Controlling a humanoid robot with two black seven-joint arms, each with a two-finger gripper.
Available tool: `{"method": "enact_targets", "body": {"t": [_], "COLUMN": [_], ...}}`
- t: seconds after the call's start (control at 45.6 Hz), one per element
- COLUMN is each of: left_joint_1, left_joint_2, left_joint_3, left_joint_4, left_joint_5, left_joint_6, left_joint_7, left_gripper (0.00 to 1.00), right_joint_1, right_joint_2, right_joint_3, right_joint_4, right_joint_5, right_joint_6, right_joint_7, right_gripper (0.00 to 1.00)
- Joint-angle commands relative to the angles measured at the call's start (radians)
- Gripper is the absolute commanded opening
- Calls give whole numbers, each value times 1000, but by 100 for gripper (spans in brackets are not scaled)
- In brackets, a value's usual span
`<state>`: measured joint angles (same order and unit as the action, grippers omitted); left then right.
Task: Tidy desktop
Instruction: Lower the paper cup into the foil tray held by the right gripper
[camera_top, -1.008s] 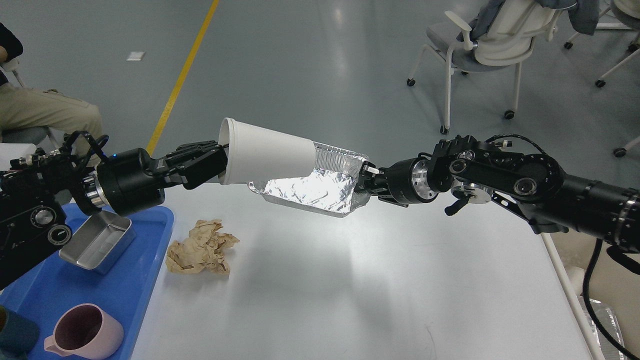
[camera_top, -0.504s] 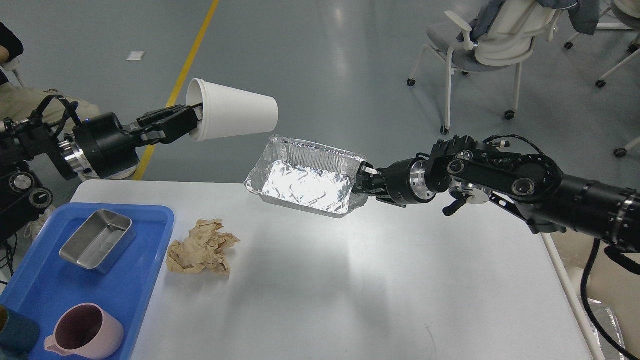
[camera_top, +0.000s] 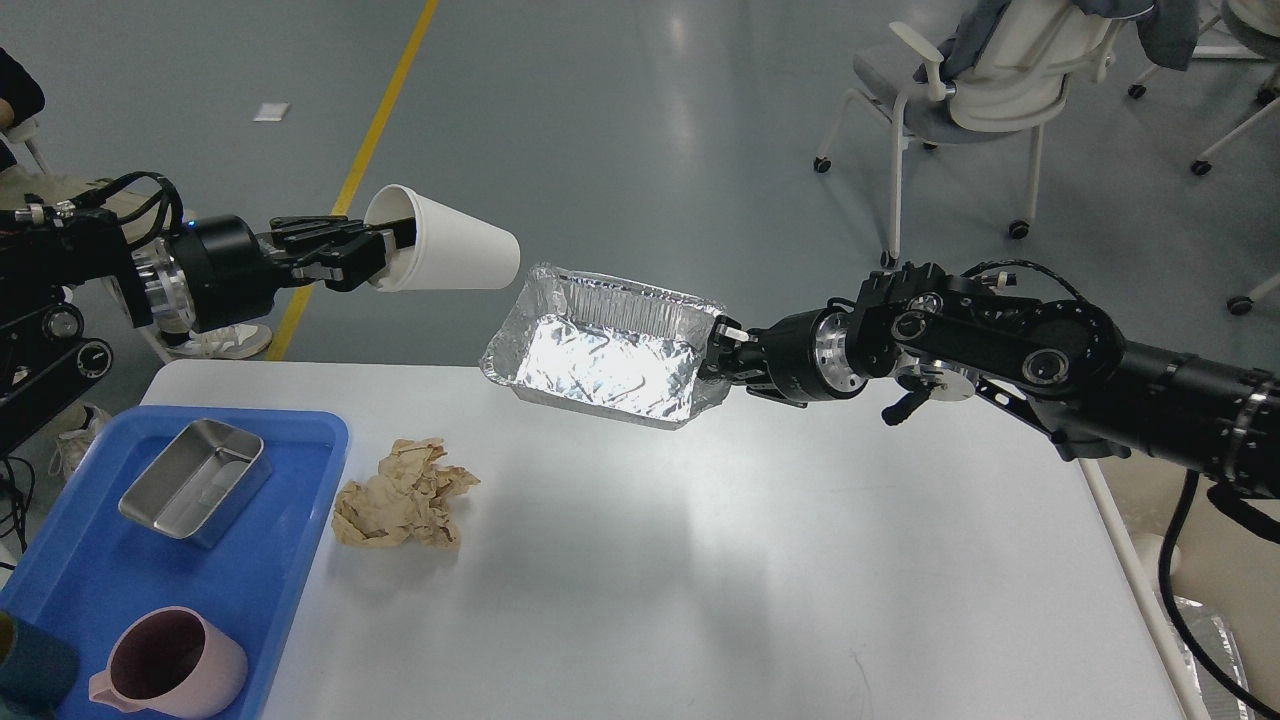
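The counter (camera_top: 700, 560) is a wide white top filling the lower middle of the head view, its far edge running just beneath the two raised arms and its right edge slanting down toward the lower right corner. Most of its surface lies bare from the centre to the right. At its left end sits a blue tray (camera_top: 70, 580) carrying a steel tin (camera_top: 195, 482) and a pink mug (camera_top: 170, 662); a crumpled brown paper (camera_top: 403, 495) lies on the counter just beside the tray's right rim.

The left jaws (camera_top: 385, 250) reach in level from the left, above the floor beyond the counter's far left corner, clamped on the rim of a white paper cup (camera_top: 450, 253) that lies on its side, its base toward the centre. The right jaws (camera_top: 722, 352) stretch in from the right, pinching the right wall of a foil tray (camera_top: 600, 355), which hangs above the far edge of the counter, open side up and tipped slightly.

Compared with a second ago, the cup has left its place above the foil tray; it now stands clear, up and to the left, and the left arm has drawn back from over the blue tray. The foil tray has barely shifted
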<state>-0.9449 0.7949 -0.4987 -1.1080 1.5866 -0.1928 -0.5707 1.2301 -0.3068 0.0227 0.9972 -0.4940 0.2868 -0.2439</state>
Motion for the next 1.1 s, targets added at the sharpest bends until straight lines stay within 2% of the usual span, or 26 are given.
{"method": "enact_targets", "body": {"t": [0.0,0.372,1.074], "left_joint_1": [-90,-291,-469], "left_joint_2": [-19,-127,-350], "left_joint_3": [81,304,539], "left_joint_4": [8,42,117], "left_joint_5": [3,71,211], "left_joint_6": [-4,-4,-10], "left_joint_7": [0,0,2], "left_gripper": [6,6,7], "right_joint_1": [2,0,2], "right_joint_2": [2,2,3], "right_joint_3": [-1,0,3], "right_joint_4": [1,5,6], "right_joint_5": [0,-1,-1], "right_joint_6": [0,0,0], "right_joint_7": [0,0,0], "right_gripper": [0,0,0]}}
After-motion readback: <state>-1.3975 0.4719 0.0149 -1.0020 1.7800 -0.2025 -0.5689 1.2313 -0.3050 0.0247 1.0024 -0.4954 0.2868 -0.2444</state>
